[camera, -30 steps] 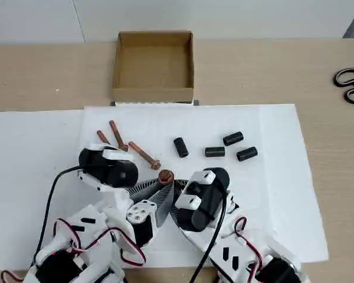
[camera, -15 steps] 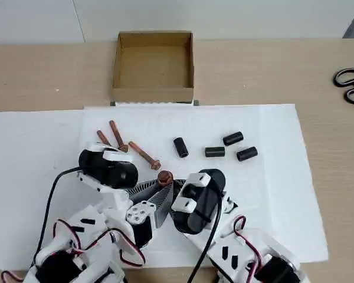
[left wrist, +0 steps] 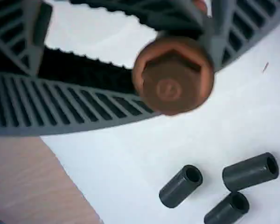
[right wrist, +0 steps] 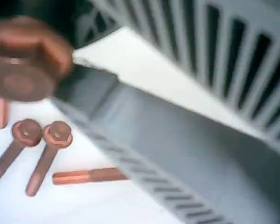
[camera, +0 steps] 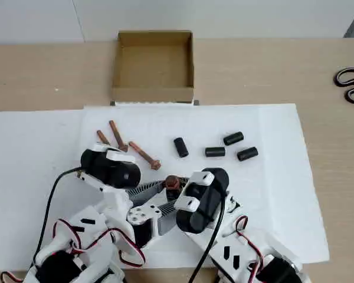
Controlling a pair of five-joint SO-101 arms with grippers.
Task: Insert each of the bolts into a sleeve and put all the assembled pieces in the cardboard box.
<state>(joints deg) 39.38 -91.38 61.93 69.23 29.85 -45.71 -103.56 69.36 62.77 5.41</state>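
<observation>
On the white paper, the bolt between the left gripper and right gripper has edged back toward the arms; which one grips it I cannot tell, and sleeving seems underway.

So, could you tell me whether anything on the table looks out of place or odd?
Nothing looks spilled or damaged. The only stray item is the scissors, lying at the right edge of the table, off the paper and apart from the parts. The box is empty.
</observation>
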